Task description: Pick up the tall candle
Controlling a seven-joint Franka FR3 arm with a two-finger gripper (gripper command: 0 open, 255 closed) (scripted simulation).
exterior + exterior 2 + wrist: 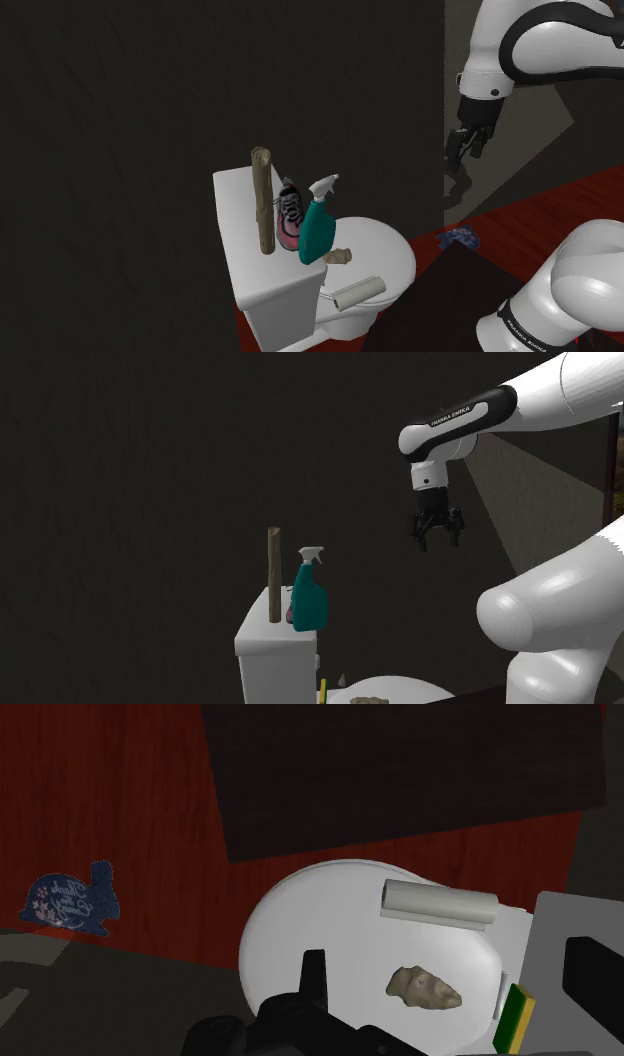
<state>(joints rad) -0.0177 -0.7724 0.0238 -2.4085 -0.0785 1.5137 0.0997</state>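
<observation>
The tall candle point(264, 200) is a brown, rough stick standing upright on the toilet tank point(250, 275); in the second exterior view the candle point(274, 574) stands at the tank's point(270, 647) left end. My gripper point(465, 147) hangs in the air well to the shoulder view's right of the candle and higher than its top. It is open, with nothing between its fingers. From the other side the gripper point(437, 537) points downward, its fingers spread. In the wrist view the gripper point(445, 952) looks down on the white toilet lid point(320, 919).
A teal spray bottle point(320, 230) and a shoe point(288, 215) stand on the tank close beside the candle. On the lid lie a white roll point(440, 902) and a tan lump point(425, 987). A green-yellow sponge point(517, 1016) sits by the tank. A blue rabbit shape point(70, 899) lies on the red floor.
</observation>
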